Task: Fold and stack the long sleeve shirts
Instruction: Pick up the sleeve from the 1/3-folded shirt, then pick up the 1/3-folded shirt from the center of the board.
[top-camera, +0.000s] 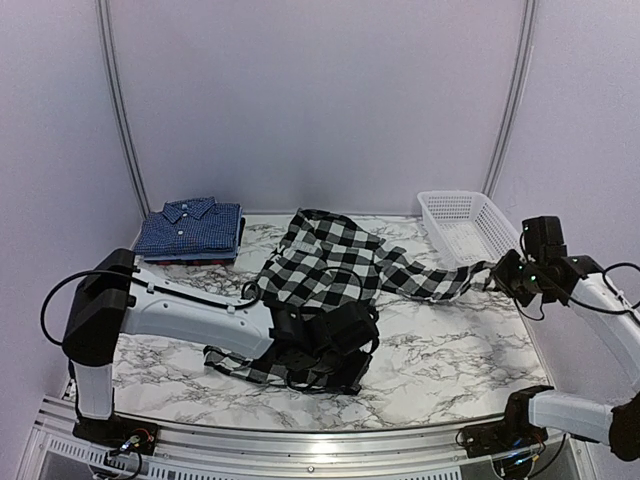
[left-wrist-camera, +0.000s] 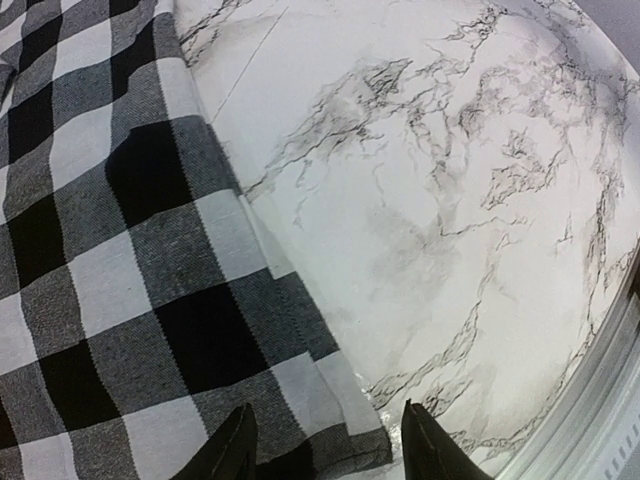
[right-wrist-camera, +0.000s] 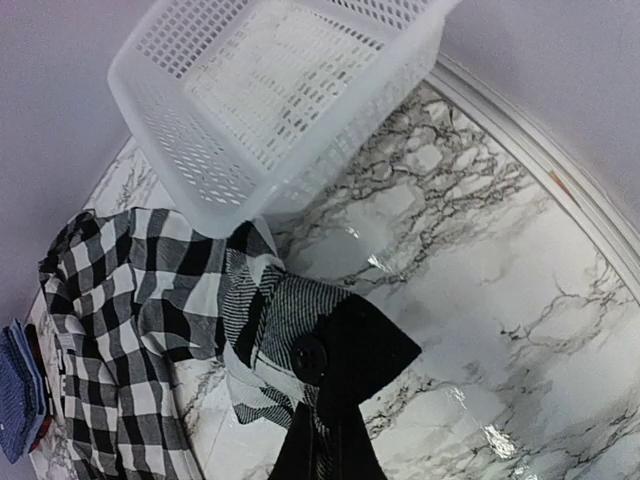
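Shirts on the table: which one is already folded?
The dark blue fine-checked shirt at the far left corner, a neat rectangle with its collar up. The black-and-white checked shirt lies spread and rumpled mid-table, one sleeve stretched toward the right.

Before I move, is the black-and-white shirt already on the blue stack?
No: the top view shows the black-and-white shirt spread out in the middle, beside the blue stack at the back left, not on it.

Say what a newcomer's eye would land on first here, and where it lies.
The black-and-white checked shirt sprawls across the middle of the marble table, one sleeve stretched right to where the right gripper pinches its cuff. Folded blue shirts sit at the back left, a white mesh basket at the back right.
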